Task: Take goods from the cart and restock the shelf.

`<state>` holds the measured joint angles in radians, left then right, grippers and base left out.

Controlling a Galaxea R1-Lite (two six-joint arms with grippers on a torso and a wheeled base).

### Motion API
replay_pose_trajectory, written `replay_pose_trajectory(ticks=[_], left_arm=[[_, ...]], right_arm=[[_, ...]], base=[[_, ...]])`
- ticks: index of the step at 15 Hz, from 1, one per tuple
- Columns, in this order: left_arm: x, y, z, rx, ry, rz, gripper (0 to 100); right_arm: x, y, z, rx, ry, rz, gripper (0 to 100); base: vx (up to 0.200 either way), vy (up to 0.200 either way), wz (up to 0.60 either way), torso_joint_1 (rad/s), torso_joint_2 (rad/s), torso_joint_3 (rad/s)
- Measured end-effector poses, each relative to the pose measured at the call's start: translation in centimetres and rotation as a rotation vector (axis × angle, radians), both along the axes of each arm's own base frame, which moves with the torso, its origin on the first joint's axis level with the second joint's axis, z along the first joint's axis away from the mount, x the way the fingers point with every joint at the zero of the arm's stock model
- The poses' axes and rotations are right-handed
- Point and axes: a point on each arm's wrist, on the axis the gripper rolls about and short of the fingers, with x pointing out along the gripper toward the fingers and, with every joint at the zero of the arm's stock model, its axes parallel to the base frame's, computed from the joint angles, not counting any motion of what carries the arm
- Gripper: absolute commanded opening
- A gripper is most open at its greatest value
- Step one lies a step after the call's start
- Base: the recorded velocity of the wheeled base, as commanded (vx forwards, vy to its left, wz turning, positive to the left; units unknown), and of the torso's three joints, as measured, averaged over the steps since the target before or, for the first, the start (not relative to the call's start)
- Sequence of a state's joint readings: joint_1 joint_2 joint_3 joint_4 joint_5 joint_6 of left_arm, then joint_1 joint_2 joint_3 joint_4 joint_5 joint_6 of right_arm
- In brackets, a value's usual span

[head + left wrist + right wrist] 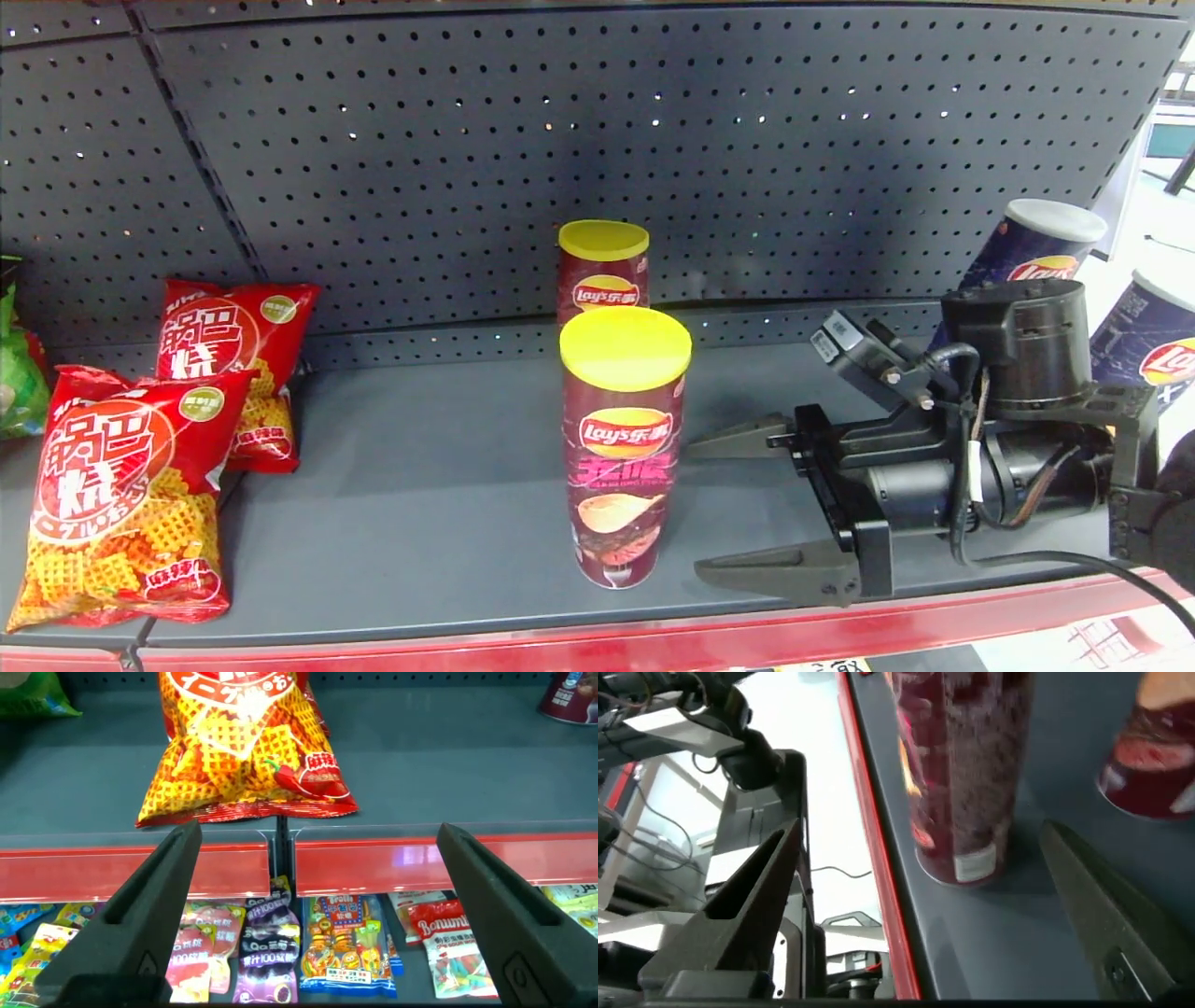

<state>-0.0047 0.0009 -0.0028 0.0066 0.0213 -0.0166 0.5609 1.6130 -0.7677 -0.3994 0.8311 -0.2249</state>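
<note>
Two dark red chip cans with yellow lids stand upright on the grey shelf (420, 523): the front can (624, 448) near the red front edge and the back can (603, 271) by the pegboard. My right gripper (709, 509) lies open just right of the front can, fingertips level with its lower half and apart from it. In the right wrist view the front can (962, 775) stands just beyond the open right gripper (920, 835), with the back can (1158, 765) beside it. My left gripper (320, 835) hangs open and holds nothing, in front of the shelf's red edge (392, 863), facing a red snack bag (248, 747).
Two red snack bags (121, 504) (245, 364) and a green bag (19, 373) fill the shelf's left. Two blue cans (1036, 247) (1158, 341) lean at the far right behind the right arm. Several candy packets (341, 943) lie on the lower shelf.
</note>
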Motion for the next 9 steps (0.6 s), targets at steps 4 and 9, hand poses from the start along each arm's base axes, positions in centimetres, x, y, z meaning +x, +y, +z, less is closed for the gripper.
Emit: replay_pose_trajectory(ticks=[4, 9], left_arm=[[0.0, 0.0, 0.0, 0.0, 0.001, 0.0, 100], [0.0, 0.0, 0.0, 0.0, 0.0, 0.0, 100]], right_arm=[[0.0, -2.9, 1.4, 0.023, -0.04, -0.107, 100], [-3.9, -8.0, 5.2, 0.097, -0.133, -0.387, 100]], base=[[0.0, 0.0, 0.0, 0.0, 0.0, 0.0], [0.0, 0.0, 0.0, 0.0, 0.0, 0.0]])
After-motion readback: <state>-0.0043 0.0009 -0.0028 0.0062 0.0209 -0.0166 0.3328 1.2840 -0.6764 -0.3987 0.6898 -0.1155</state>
